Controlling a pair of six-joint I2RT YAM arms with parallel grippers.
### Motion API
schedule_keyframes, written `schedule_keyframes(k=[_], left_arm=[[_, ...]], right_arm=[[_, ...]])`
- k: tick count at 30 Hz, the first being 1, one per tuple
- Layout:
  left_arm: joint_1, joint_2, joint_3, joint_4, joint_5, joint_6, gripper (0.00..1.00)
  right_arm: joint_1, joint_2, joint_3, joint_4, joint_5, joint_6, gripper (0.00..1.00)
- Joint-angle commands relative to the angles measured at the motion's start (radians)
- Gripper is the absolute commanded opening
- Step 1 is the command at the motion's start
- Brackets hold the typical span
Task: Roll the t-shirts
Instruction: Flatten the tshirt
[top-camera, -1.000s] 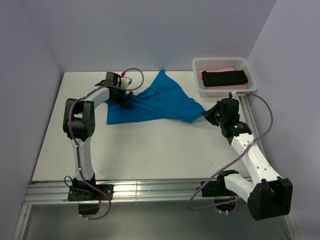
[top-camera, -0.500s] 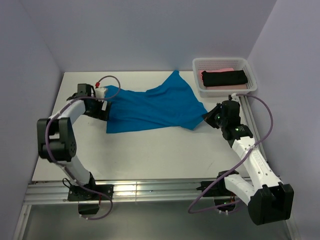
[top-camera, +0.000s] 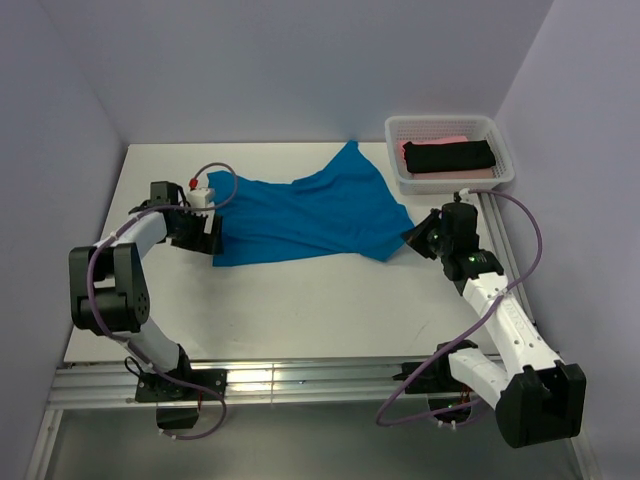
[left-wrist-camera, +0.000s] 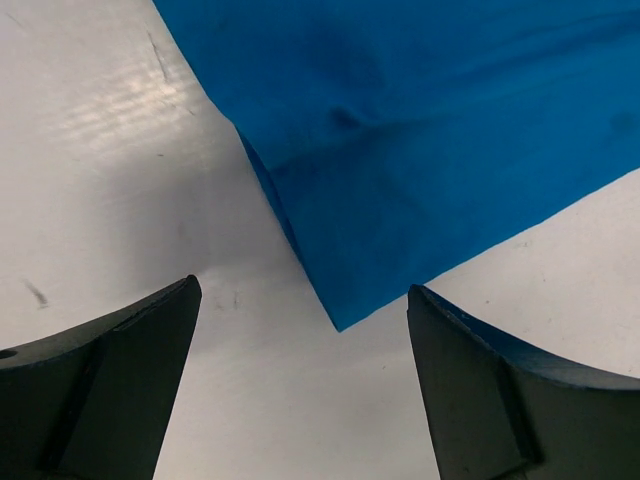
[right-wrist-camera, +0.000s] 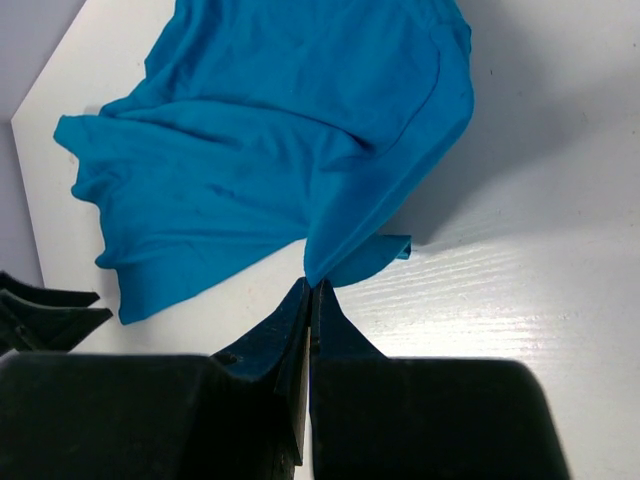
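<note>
The blue t-shirt is lying spread on the table, toward the back. My right pincer is clamping its right edge; my left pincer is standing wide, the shirt's left corner lying between its jaws.

The left arm and right arm show white links, black joints, looping purple cables, dark claw fingers.

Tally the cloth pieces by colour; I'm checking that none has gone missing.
Blue t-shirt: 1
Black folded cloth: 1
Pink folded cloth: 1
Total: 3
</note>
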Motion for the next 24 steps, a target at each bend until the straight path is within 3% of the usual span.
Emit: schedule_keyframes(k=[1, 8, 11, 14, 20, 24], left_arm=[[-0.001, 0.03, 0.012, 0.01, 0.039, -0.041, 0.9], [-0.002, 0.065, 0.006, 0.044, 0.053, -0.068, 0.82], [-0.001, 0.068, 0.006, 0.053, 0.055, -0.068, 0.69], [-0.008, 0.086, 0.014, 0.03, 0.082, -0.067, 0.63], [-0.042, 0.083, -0.026, 0.052, 0.03, -0.084, 0.6], [-0.044, 0.082, -0.029, 0.044, 0.044, -0.079, 0.41]], right_arm=[[-0.003, -0.015, -0.01, 0.039, -0.01, -0.008, 0.0], [0.002, -0.005, -0.021, 0.059, -0.033, 0.001, 0.0], [0.005, -0.007, -0.024, 0.065, -0.037, 0.003, 0.0], [0.006, -0.01, -0.024, 0.068, -0.036, 0.004, 0.0], [0.008, -0.002, -0.026, 0.074, -0.043, 0.01, 0.0], [0.009, -0.002, -0.026, 0.076, -0.042, 0.012, 0.0]])
